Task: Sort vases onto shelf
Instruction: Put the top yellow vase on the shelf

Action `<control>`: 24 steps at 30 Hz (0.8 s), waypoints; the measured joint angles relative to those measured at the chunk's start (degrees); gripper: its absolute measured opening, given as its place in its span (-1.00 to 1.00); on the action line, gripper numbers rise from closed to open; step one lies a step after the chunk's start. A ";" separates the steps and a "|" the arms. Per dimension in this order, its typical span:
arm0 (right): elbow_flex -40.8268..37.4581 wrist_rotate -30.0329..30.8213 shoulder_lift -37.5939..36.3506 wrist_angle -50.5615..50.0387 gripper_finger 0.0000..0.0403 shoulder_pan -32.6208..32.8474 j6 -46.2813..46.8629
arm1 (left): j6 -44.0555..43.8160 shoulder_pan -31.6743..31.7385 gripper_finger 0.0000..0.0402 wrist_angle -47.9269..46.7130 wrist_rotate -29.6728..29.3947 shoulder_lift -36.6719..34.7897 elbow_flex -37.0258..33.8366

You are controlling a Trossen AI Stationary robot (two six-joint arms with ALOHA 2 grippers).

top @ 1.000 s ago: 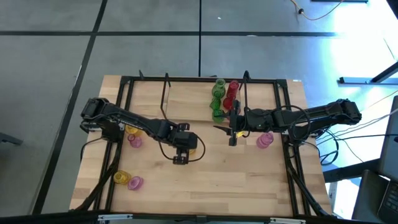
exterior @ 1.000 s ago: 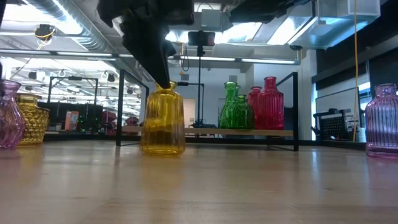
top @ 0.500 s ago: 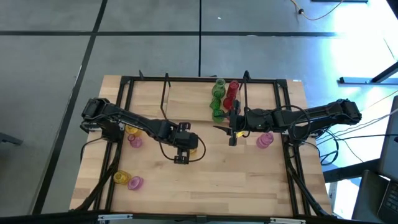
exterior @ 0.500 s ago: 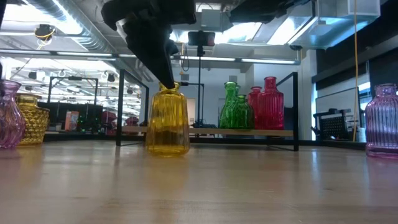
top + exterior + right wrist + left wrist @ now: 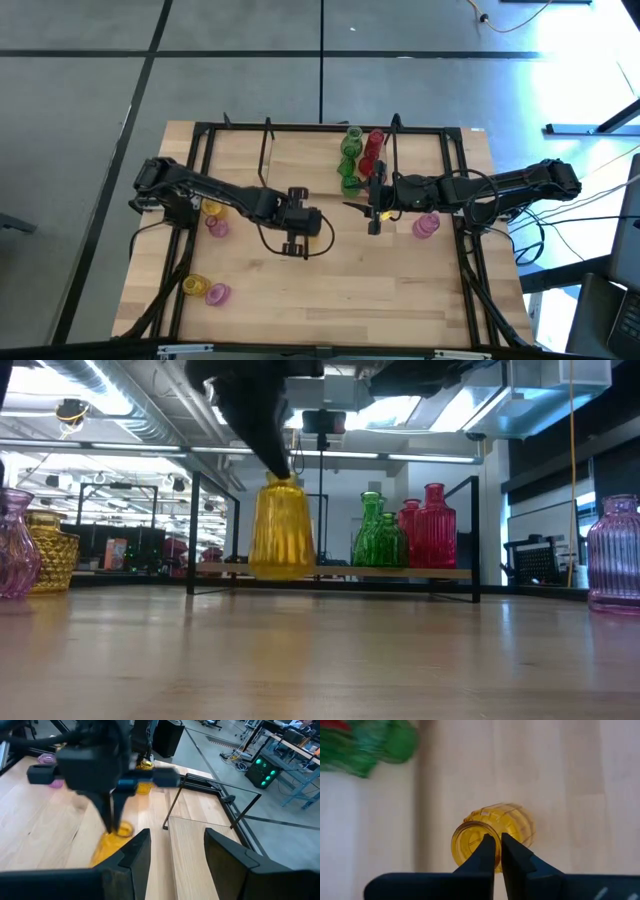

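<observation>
left claw (image 5: pixel 494 851) pinches the yellow vase (image 5: pixel 281 528) by its rim, lifted off the counter (image 5: pixel 400 290) near the shelf (image 5: pixel 305 160). green and red vases (image 5: pixel 360 155) shelved; five left on counter. right claw (image 5: pixel 172 845) wide, empty.

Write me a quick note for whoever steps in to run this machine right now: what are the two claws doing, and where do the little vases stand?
Left gripper: shut on the yellow vase rim, vase lifted off the table.
Right gripper: open, empty, waiting beside the shelf.
Done: green vases and red vases stand on the shelf.
Left: the held vase, a pink vase at right, yellow and pink ones at left.
</observation>
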 joint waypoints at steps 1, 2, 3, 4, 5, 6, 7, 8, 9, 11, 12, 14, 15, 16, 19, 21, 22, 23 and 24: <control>0.00 -0.01 -0.17 -0.16 -0.18 0.03 0.00 | 0.41 0.15 -0.97 -0.78 -0.80 0.00 0.86; 0.00 -0.02 -0.63 -0.78 -0.18 0.03 0.00 | 1.01 0.31 -0.97 -1.46 -1.54 0.00 1.88; 0.00 0.00 -1.19 -1.45 -0.18 0.03 0.13 | 1.36 0.43 -0.97 -2.10 -2.37 -0.01 2.78; 0.00 0.02 -1.93 -1.93 -0.18 0.03 0.46 | 1.63 0.72 -0.97 -2.79 -3.11 -0.04 3.60; 0.00 0.06 -2.85 -3.11 -0.18 0.03 1.05 | 2.19 1.13 -0.97 -3.48 -3.56 -0.04 4.41; 0.00 0.07 -3.81 -4.57 -0.18 0.03 1.68 | 2.72 1.62 -0.97 -4.13 -3.76 -0.04 5.19; 0.00 0.07 -4.66 -5.75 -0.18 0.03 2.54 | 2.98 2.25 -0.97 -4.53 -3.97 -0.04 5.97; 0.00 0.07 -5.42 -6.59 -0.18 0.03 3.13 | 3.30 2.92 -0.97 -4.73 -4.36 -0.04 6.72; 0.00 0.09 -6.19 -7.61 -0.18 0.03 3.96 | 3.72 3.63 -0.97 -4.92 -4.59 -0.06 7.43; 0.00 0.00 -7.45 -9.51 -0.18 0.03 5.13 | 4.87 5.10 -0.97 -5.10 -4.69 -0.15 8.72; 0.00 -0.34 -7.90 -9.97 -0.18 0.03 5.46 | 5.50 5.81 -0.97 -5.38 -4.69 -0.14 9.46; 0.00 -0.42 -8.38 -11.49 -0.18 0.03 5.89 | 6.27 7.26 -0.97 -5.50 -4.69 -0.15 10.75; 0.00 -0.43 -8.40 -11.75 -0.18 0.03 5.92 | 6.95 8.02 -0.97 -5.36 -4.64 -0.15 11.39; 0.00 -0.44 -8.40 -12.08 -0.18 0.03 5.95 | 7.71 8.86 -0.97 -5.35 -4.56 -0.15 11.98; 0.00 -0.45 -8.40 -12.59 -0.18 0.03 6.58 | 9.65 11.66 -0.97 -6.23 -4.52 -0.15 13.93; 0.00 -0.44 -8.40 -13.04 -0.18 0.03 7.06 | 10.59 13.84 -0.97 -6.96 -4.22 -0.18 15.41; 0.00 -0.44 -8.40 -13.12 -0.18 0.03 7.08 | 10.98 15.05 -0.97 -7.27 -3.90 -0.25 15.95; 0.00 -0.44 -8.40 -13.09 -0.18 0.03 7.08 | 11.46 16.30 -0.97 -7.53 -3.35 -0.26 16.35; 0.00 -0.44 -8.40 -13.10 -0.18 0.03 7.08 | 11.97 17.53 -0.97 -7.56 -2.63 -0.26 16.59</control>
